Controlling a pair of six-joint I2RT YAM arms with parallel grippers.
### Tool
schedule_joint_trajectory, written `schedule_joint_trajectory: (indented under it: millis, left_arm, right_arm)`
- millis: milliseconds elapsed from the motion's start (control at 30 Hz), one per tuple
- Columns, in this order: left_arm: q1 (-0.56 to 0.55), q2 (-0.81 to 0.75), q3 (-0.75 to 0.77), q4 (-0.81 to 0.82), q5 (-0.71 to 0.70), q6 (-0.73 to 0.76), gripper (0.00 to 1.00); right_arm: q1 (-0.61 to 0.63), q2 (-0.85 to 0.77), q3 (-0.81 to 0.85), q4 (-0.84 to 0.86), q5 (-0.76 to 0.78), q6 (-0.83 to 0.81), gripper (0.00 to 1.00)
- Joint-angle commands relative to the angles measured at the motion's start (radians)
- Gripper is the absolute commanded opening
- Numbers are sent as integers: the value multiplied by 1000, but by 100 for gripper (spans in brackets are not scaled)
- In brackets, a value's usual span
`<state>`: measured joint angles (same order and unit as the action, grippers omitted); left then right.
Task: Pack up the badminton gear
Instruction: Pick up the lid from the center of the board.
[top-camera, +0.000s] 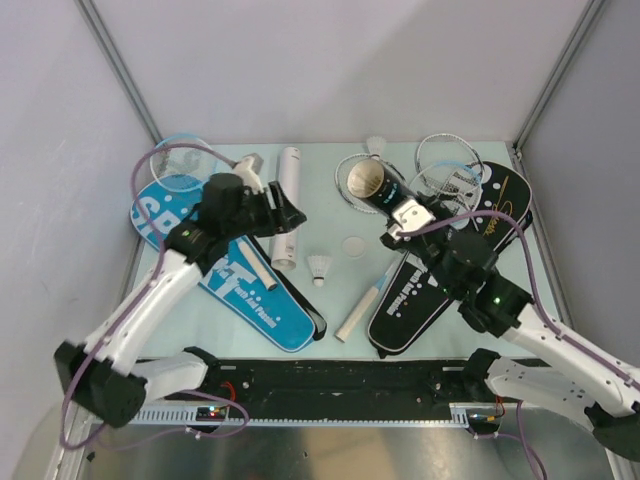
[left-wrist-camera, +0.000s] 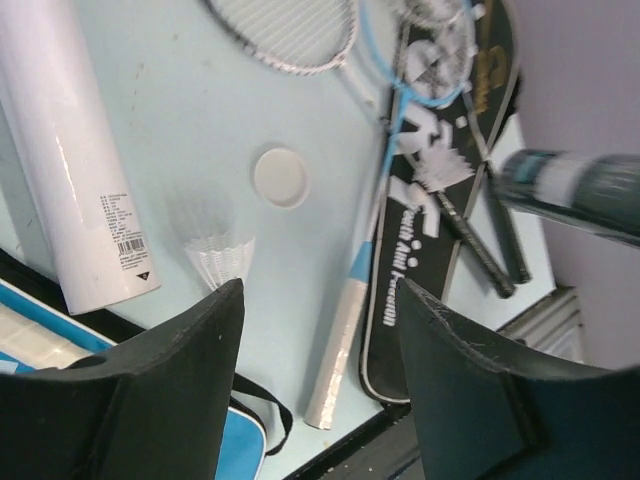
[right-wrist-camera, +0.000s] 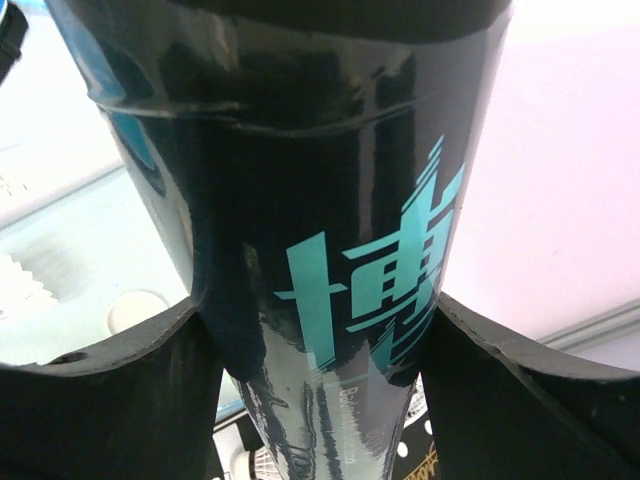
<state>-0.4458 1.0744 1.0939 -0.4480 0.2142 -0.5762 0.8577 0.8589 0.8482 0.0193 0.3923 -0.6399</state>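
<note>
Two arms reach over the pale table (top-camera: 325, 215). The right gripper (top-camera: 402, 218) is closed around the black tube (top-camera: 372, 184), which is lifted off the table and tilted, with its open mouth turned up toward the overhead camera. In the right wrist view this tube, with turquoise print, fills the gap between the two fingers (right-wrist-camera: 100, 400) and touches both.

The left gripper (left-wrist-camera: 320, 300) has its jaws wide apart and holds nothing. It hangs over the near end of the white tube (left-wrist-camera: 75, 150), which lies flat on the table, with that end on the edge of the blue cover (top-camera: 245, 290). Below this gripper a white shuttlecock (left-wrist-camera: 222, 260) lies on the table, and a small round lid (left-wrist-camera: 281, 177) lies near it.

A racket with a light blue shaft (left-wrist-camera: 373, 200) lies along the edge of the black cover (top-camera: 430, 290), with its white handle toward the near side. More rackets (top-camera: 450, 165) rest at the far side, partly on the black cover. A second shuttlecock (top-camera: 376, 146) is close to the far wall.
</note>
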Motion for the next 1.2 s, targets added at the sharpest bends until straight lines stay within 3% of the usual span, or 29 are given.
schedule_joint_trajectory:
  millis: [0,500,767,1167]
  left_arm:
    - [-67,169,108,-10,-118,33,65]
    - [-183,788,482,-35,-167,-11,53]
    - [-195,937,536,-42,-171,-19,49]
    - [-209,1035,524,-59,-198,-41,39]
  right_arm:
    - [9,-94,20,29,2,89,22]
    - [51,-259,20,-10,-16,87,22]
    - [50,-287,10,-52,-20,87,22]
    - [50,-290,9,-48,-18,75,22]
